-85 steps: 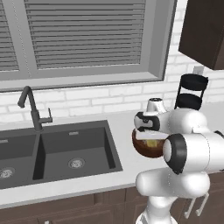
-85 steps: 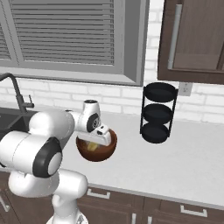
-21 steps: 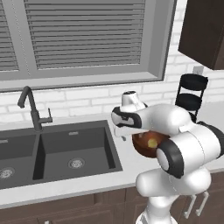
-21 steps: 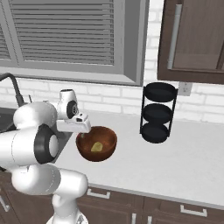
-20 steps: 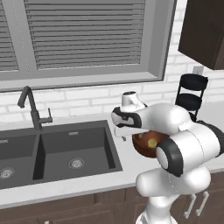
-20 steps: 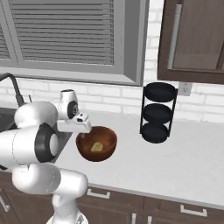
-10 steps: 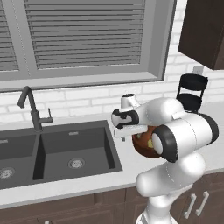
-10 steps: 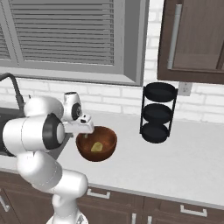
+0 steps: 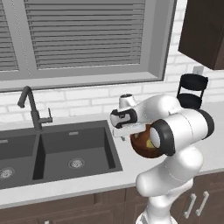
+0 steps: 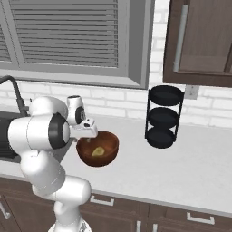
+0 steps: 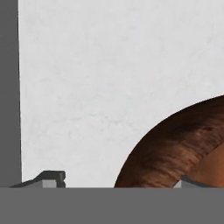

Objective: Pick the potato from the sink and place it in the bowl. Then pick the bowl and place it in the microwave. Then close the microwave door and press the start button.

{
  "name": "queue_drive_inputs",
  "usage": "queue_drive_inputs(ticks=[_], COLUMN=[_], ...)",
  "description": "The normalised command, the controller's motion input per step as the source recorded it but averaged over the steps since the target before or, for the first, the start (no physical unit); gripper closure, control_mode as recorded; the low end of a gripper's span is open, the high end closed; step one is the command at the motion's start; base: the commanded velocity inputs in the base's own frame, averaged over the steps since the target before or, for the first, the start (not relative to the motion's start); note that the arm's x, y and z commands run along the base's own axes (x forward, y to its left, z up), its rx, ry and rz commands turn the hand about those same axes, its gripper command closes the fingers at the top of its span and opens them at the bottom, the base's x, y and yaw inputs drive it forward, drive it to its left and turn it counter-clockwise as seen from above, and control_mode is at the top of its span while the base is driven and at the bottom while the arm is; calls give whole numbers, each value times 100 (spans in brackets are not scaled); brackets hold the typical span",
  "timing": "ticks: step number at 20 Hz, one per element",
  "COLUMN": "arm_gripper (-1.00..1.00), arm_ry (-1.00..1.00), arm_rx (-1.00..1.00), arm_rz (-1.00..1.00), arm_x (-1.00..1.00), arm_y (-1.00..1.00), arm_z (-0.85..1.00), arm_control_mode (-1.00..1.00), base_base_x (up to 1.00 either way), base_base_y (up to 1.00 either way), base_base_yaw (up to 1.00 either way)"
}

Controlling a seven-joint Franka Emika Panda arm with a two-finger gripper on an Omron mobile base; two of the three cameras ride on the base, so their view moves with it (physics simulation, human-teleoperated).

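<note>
- Potato (image 10: 97, 151) sits inside the bowl (image 10: 97, 148), so step 1 looks done; step in hand reads as picking the bowl.
- Bowl stands upright on the table (image 10: 190, 167), just right of the sink (image 9: 57, 151), well apart from the black 3-tier rack (image 10: 164, 116).
- Claw (image 10: 86, 131) hangs over the bowl's sink-side rim; jaws parted, gripping nothing yet.
- Hand view: 1 fingertip (image 11: 50, 178) shows over bare table outside the bowl wall, the other fingertip (image 11: 192, 182) shows on the inner side, so the rim lies between them.
- Whether the pads already touch the wood, can't tell.
- To do it well: keep the rim centred between the 2 fingers, go down enough for a solid bite on the wall, then squeeze.
- Wall is curved and smooth, so a shallow pinch probably slips or tips the bowl.
- Lift straight up and keep it level, otherwise the potato likely rolls out.
- 1-sided rim grip means the far side may sag; move slowly towards the microwave.
</note>
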Motion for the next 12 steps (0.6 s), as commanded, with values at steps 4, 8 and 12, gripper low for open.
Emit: queue_drive_inputs(ticks=[4, 8, 12], arm_gripper=[100, 100, 100], arm_ry=[0, 0, -13], arm_rx=[0, 0, -4], arm_rz=[0, 0, 6], arm_x=[-19, -23, -79], arm_y=[0, 0, 13], arm_z=[-11, -7, 0], arm_control_mode=[-100, -100, -100], base_base_x=[0, 0, 0], base_base_y=[0, 0, 0], base_base_yaw=[0, 0, 0])
